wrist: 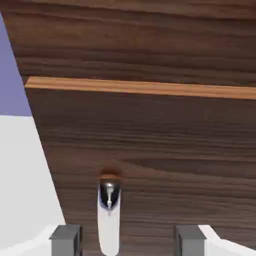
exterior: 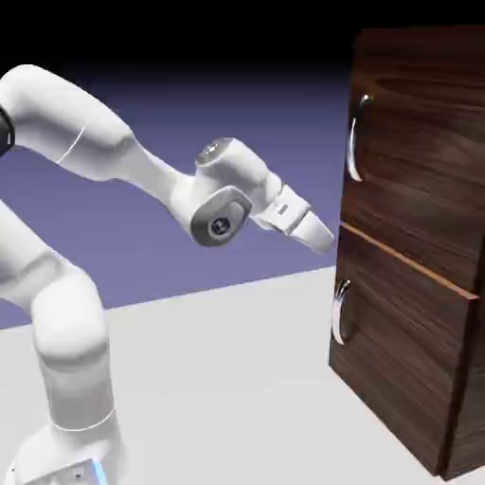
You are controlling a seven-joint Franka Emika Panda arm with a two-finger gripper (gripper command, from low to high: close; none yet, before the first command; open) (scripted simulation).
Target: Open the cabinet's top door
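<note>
- The pale counter (exterior: 213, 379) spreads under the scene, from the near side to the far side.
- The cabinet (exterior: 417, 52), boxy and dark brown, stands upright on the exterior view's right.
- The white arm (exterior: 71, 317) rises on the exterior view's left and reaches right, toward the cabinet's front.
- The top door (exterior: 422, 170) is the upper wood-grain panel on the cabinet, and it looks closed.
- The lower door (exterior: 403, 336) sits directly beneath it.
- The end effector (wrist: 128, 240) tilts downward just left of the cabinet in the exterior view, around the level where the doors meet. Its two fingers are spread wide, pinching nothing.
- The upper handle (exterior: 355, 140), curved and silver, runs upright along the top door's left side.
- The lower handle (exterior: 339, 313), also curved silver, is on the lower door's left side.
- A thin tan edge (exterior: 407, 259) tops the lower door.
</note>
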